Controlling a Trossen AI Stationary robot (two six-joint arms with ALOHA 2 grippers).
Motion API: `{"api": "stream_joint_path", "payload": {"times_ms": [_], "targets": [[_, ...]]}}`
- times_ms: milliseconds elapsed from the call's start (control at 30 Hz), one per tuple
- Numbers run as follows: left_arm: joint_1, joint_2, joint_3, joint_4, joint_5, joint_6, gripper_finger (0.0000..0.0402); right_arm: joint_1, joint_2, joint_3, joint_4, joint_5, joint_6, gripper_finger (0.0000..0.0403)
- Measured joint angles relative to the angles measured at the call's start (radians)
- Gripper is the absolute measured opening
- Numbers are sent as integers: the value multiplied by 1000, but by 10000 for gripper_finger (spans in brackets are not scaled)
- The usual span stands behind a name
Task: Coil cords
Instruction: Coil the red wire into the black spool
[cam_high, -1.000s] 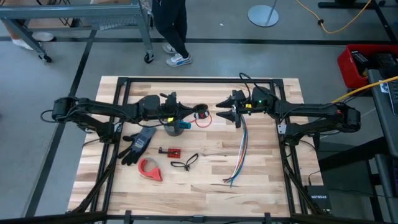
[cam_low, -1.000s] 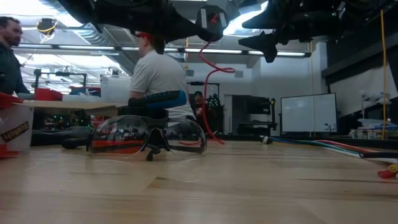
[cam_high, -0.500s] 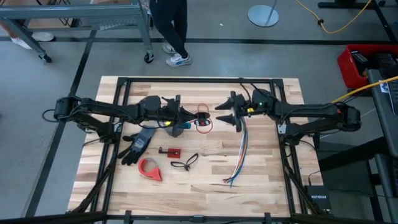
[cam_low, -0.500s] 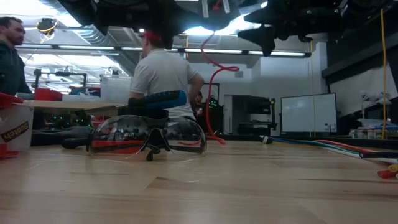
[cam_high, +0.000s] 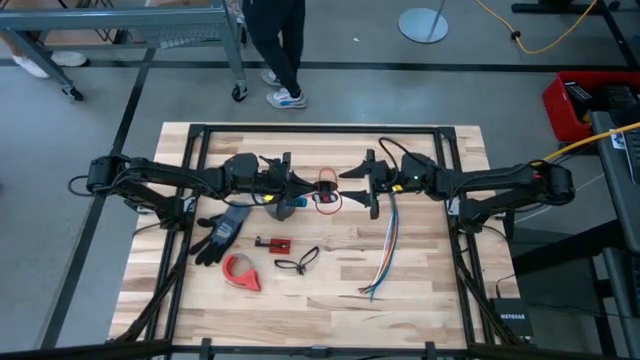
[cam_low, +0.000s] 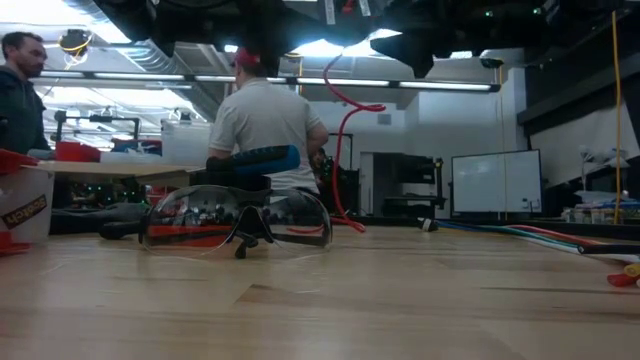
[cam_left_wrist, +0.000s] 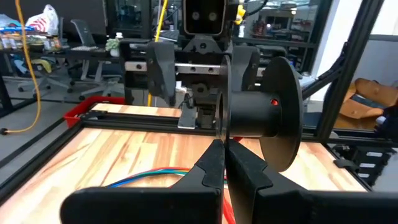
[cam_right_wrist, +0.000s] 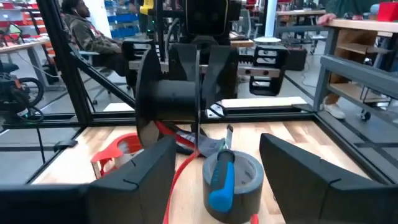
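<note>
High view is showing you the left hand (cam_high: 304, 190) pinching shut on the black spool (cam_left_wrist: 273, 115) of the red cord (cam_high: 328, 190), holding it above mid-worktop (cam_high: 420, 290), while the right hand (cam_high: 366, 184) is gaping wide just right of it, gripping nothing.

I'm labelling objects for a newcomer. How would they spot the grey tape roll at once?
On the wooden table, look just below the left gripper near the centre. The grey tape roll stands there with a blue-handled tool on top, unlike the flat red tape dispenser nearer the front edge.
</note>
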Motion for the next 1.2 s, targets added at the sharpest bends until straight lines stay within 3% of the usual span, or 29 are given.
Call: {"api": "stream_joint_path", "payload": {"times_ms": [900,1200], "targets": [[0,0,0,-2,2,-3,0,0,97,0,181,-45,9,233],[0,0,0,-2,2,0,0,0,97,0,185,-45,8,136]]}}
